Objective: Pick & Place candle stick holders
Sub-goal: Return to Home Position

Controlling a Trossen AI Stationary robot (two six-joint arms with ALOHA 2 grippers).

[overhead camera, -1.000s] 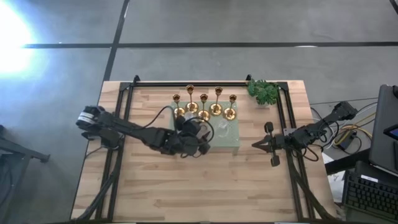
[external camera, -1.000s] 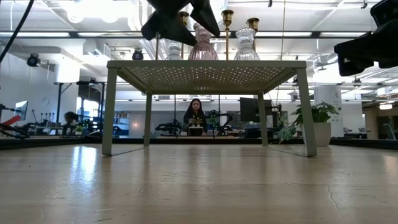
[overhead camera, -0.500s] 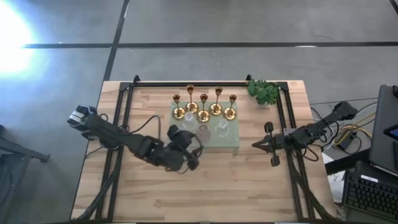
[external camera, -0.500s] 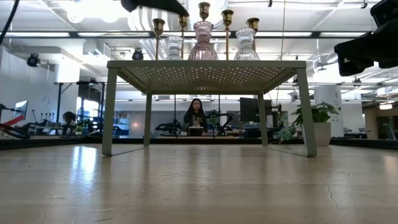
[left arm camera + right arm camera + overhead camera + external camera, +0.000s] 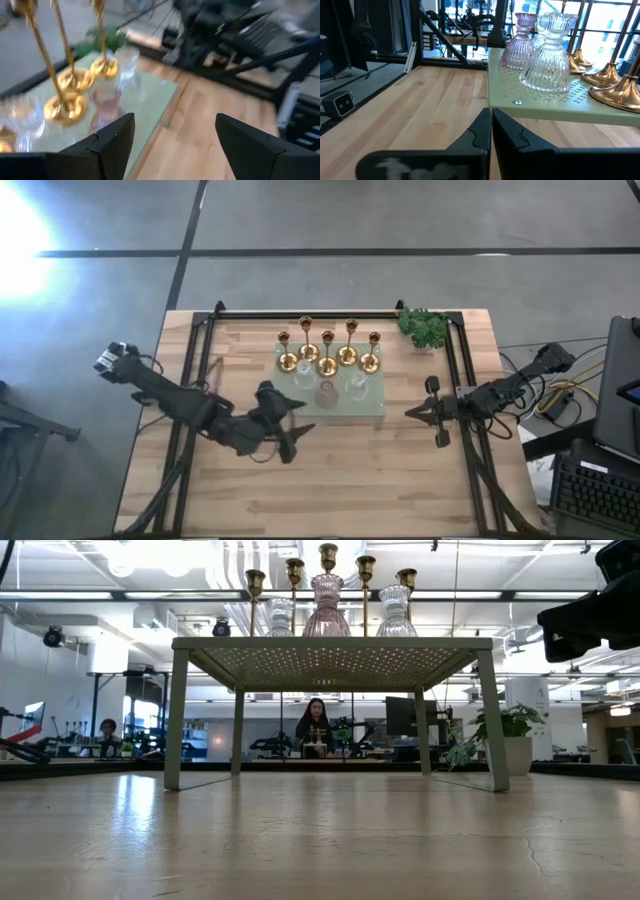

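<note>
Five gold holders (image 5: 327,355) stand on their round bases in a row at the far side of the pale green perforated tray (image 5: 372,409). In front of them stand a clear glass holder (image 5: 303,377), a pinkish one (image 5: 326,393) and a second clear one (image 5: 357,387). All show on the tray top in the low view (image 5: 327,605). My left gripper (image 5: 292,430) is open and empty, just off the tray's near left corner; its wrist view (image 5: 175,120) shows the holders ahead. My right gripper (image 5: 408,413) is shut and empty, right of the tray (image 5: 491,112).
A green leafy potted plant stands at the table's far right. Black rails (image 5: 196,380) run along the table's left, far and right sides. The tray stands raised on four legs (image 5: 175,720). Bare wood lies along the near half of the table (image 5: 330,490).
My left gripper has drawn back from above the tray's glass holders toward the table's near left, and has gone out of the low view. The holders stand where they were.
</note>
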